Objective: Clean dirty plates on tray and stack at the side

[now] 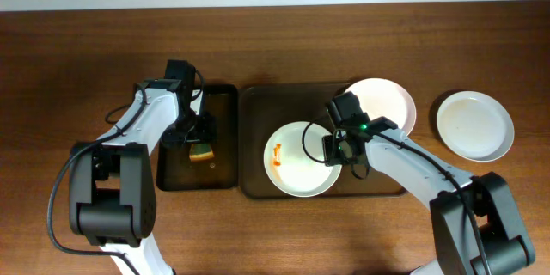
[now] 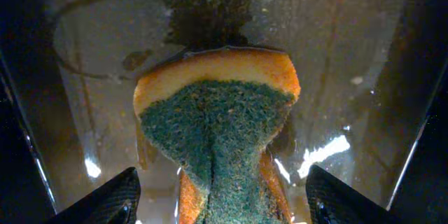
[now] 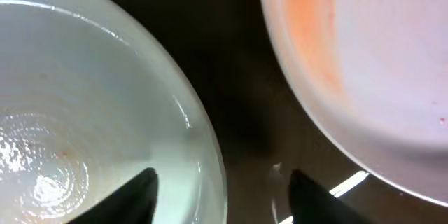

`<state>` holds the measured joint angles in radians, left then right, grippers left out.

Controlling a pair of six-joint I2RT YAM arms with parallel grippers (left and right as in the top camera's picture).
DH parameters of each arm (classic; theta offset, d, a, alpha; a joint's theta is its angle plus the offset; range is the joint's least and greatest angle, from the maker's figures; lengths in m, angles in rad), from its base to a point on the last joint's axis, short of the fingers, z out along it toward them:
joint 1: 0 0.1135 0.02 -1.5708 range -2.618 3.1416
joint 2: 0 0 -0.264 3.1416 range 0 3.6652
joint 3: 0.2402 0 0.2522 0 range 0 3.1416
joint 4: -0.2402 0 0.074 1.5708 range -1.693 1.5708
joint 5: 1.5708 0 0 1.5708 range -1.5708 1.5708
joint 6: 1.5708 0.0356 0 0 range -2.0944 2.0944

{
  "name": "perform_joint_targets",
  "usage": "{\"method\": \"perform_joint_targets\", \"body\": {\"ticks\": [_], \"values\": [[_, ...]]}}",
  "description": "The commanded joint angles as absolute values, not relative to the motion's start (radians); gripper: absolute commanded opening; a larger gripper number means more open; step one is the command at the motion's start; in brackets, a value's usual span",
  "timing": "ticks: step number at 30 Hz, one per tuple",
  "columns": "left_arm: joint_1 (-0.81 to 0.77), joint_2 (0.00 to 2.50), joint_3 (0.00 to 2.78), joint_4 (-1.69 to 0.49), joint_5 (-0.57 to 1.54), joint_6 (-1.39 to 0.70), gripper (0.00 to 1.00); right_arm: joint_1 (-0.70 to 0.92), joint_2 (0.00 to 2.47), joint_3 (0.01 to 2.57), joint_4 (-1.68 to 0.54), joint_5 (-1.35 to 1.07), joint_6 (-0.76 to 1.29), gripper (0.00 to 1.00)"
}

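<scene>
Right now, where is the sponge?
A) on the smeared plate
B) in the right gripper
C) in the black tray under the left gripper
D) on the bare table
C: the sponge lies in the black tray, between the spread fingers of the left gripper.

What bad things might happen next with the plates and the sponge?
The right gripper hangs open astride the rim of the smeared plate; a poor pinch might let it slip or bump the other plate close beside it. The sponge sits loose in the wet black tray between the open fingers of the left gripper, so a grab could miss or drip water. The red smear may get overlooked.
</scene>
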<state>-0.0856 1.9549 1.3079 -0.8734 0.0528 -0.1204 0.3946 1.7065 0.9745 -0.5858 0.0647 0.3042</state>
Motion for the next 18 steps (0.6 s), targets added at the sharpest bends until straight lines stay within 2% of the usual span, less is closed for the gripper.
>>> {"method": "perform_joint_targets", "body": {"ticks": [1, 2, 4, 5, 7, 8, 10, 13, 15, 16, 17, 18], "values": [[-0.101, 1.964, 1.319, -0.873, 0.064, -0.118, 0.73, 0.397, 1.71, 1.056, -0.676, 0.083, 0.303, 0.6], [-0.105, 1.964, 1.319, -0.876, 0.064, -0.118, 0.73, 0.397, 1.71, 1.073, -0.714, 0.078, 0.304, 0.5], [-0.105, 1.964, 1.319, -0.881, 0.064, -0.118, 0.73, 0.397, 1.713, 1.062, -0.731, 0.032, 0.305, 0.38], [-0.105, 1.964, 1.319, -0.879, 0.064, -0.118, 0.73, 0.397, 1.713, 1.039, -0.728, 0.02, 0.354, 0.26], [-0.105, 1.964, 1.319, -0.877, 0.064, -0.118, 0.73, 0.397, 1.721, 0.99, -0.676, 0.019, 0.387, 0.22], [-0.105, 1.964, 1.319, -0.877, 0.064, -0.118, 0.73, 0.397, 1.73, 0.975, -0.64, 0.02, 0.387, 0.04], [-0.105, 1.964, 1.319, -0.876, 0.064, -0.118, 0.69, 0.397, 1.731, 0.974, -0.621, 0.055, 0.44, 0.04], [-0.105, 1.964, 1.319, -0.863, 0.064, -0.118, 0.68, 0.368, 1.731, 0.974, -0.602, 0.064, 0.561, 0.04], [-0.108, 1.964, 1.315, -0.837, 0.064, -0.118, 0.66, 0.35, 1.731, 0.974, -0.615, 0.056, 0.56, 0.04], [-0.112, 1.964, 1.313, -0.828, 0.064, -0.118, 0.5, 0.345, 1.731, 0.974, -0.625, 0.052, 0.559, 0.04], [-0.116, 1.964, 1.312, -0.829, 0.064, -0.118, 0.25, 0.345, 1.731, 0.974, -0.641, 0.053, 0.559, 0.04], [-0.122, 1.964, 1.312, -0.83, 0.064, -0.118, 0.18, 0.345, 1.731, 0.974, -0.651, 0.054, 0.559, 0.04]]}}
